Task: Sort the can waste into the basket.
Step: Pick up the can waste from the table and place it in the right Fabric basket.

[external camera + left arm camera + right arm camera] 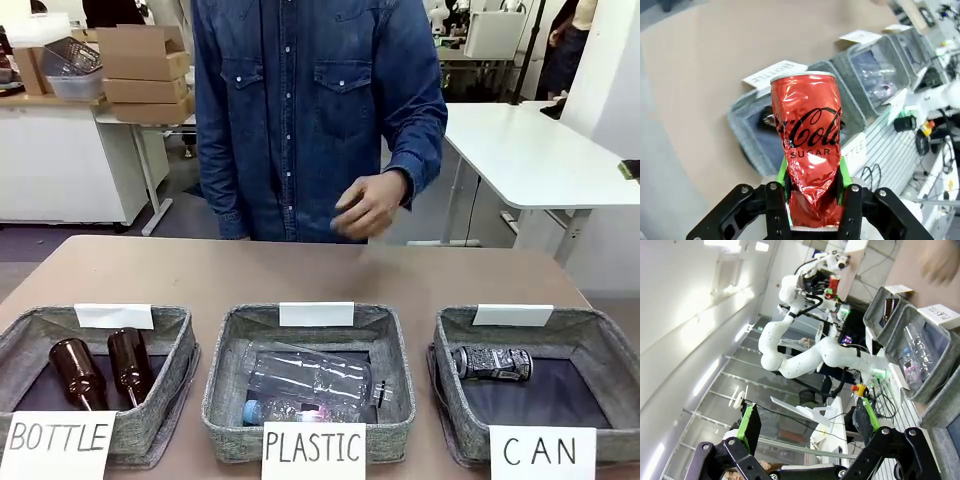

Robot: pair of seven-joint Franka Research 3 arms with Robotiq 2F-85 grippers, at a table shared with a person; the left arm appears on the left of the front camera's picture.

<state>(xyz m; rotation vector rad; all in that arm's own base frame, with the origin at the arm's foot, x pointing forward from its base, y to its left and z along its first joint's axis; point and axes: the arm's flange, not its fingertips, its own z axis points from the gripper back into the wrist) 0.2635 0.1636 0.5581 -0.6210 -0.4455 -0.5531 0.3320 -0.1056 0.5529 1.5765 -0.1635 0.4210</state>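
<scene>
A crushed red can (807,150) with silver ends stands upright between the green pads (782,172) of my left gripper (812,187), which is shut on it high above the table. In the right wrist view the same red can (834,285) shows far off at the end of the left arm. The black can (492,362) with white print lies on its side in the grey basket (590,330) signed "CAN", at the front right. My right gripper (807,422) is open with nothing between its fingers, pointing out into the room.
A "BOTTLE" basket (30,330) with two brown bottles sits at the front left. The "PLASTIC" basket (225,375) holds clear bottles in the middle. A person in a denim shirt stands across the table, one hand (368,206) hovering over its far edge.
</scene>
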